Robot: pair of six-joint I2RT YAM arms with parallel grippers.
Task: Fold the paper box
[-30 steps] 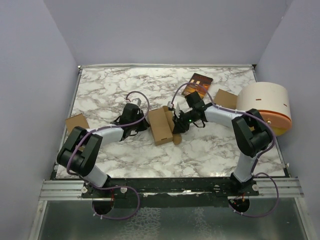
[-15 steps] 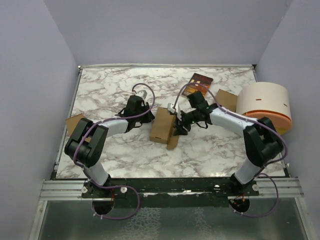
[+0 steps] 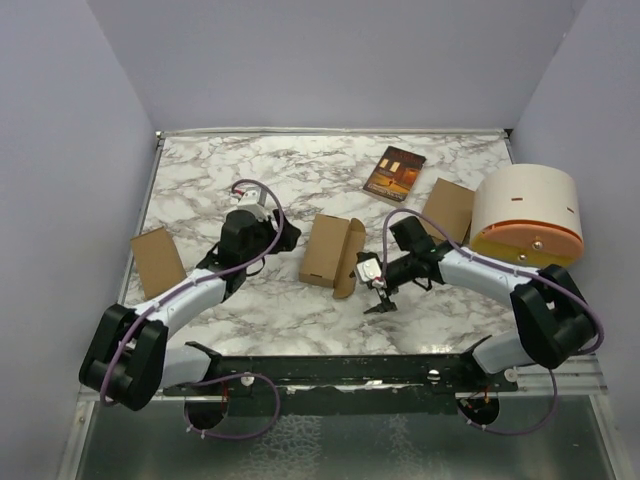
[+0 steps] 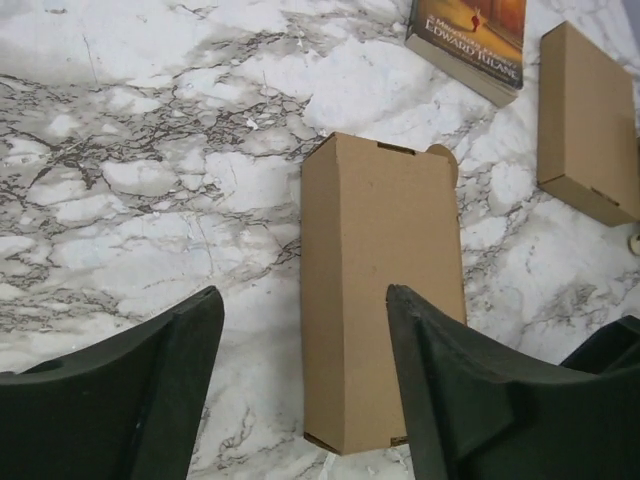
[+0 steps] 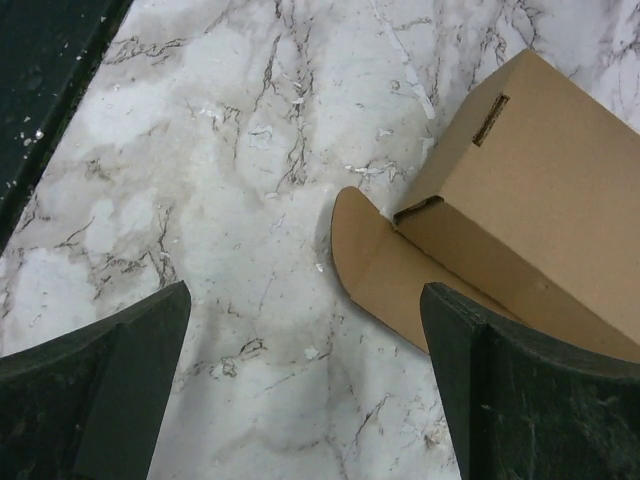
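Both arms pulled back: left claw and right claw gape wide, empty, clear of paper box; best pin its body, then tuck open end flap along its crease.

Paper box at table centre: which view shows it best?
Top external: the whole paper box shows unobstructed, open end flap included. Left wrist shows it closer, but a finger hides its near corner. Right wrist catches only the flap end.

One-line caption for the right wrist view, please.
Open right hand above the marble table, near the cardboard box with its rounded end flap untucked.
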